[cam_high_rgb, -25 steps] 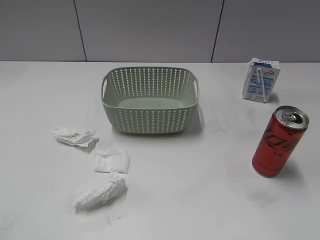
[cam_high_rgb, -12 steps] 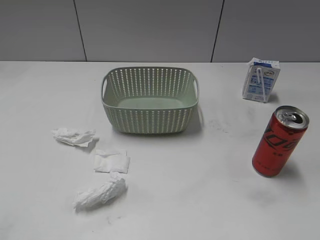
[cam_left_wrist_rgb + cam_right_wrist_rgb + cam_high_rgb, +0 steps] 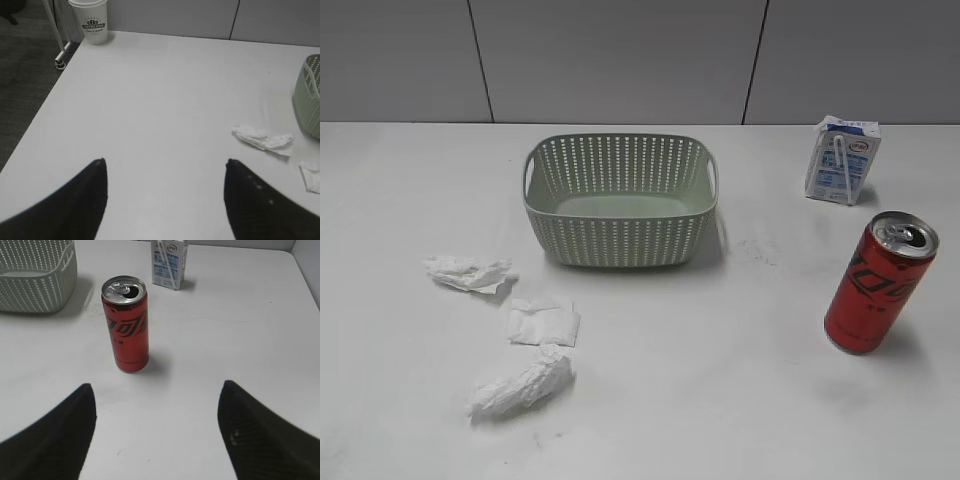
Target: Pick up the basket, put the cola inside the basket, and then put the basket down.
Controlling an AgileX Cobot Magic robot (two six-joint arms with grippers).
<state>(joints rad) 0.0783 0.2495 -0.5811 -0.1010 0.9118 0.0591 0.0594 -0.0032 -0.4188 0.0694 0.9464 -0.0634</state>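
A white desk (image 3: 660, 400) runs back to a grey panelled wall, and nothing on it has been lifted yet. Nearest in the exterior view lie three pieces of crumpled tissue (image 3: 520, 385) at front left. The cola (image 3: 878, 283) stands upright at the right, well apart from everything else, its silver top already opened. Further back, mid-desk, the basket (image 3: 620, 200) sits empty and level. Beyond the cola, near the wall, is a small white-and-blue drink carton (image 3: 841, 160).

Neither arm shows in the exterior view. The left gripper (image 3: 165, 200) hangs wide open over bare desk, with the basket only at the right edge of its view and a paper cup (image 3: 94, 21) at the far corner. The right gripper (image 3: 157, 430) is likewise spread wide, with the cola ahead of it and slightly left of centre.

The can looks tall and slim, so an off-centre approach or one finger arriving first could tip it; being open, it might spill. The basket looks light and could slide instead of lifting, and a one-ended grasp could tilt it. The tissue lies near the left arm's likely path and could be dragged along.
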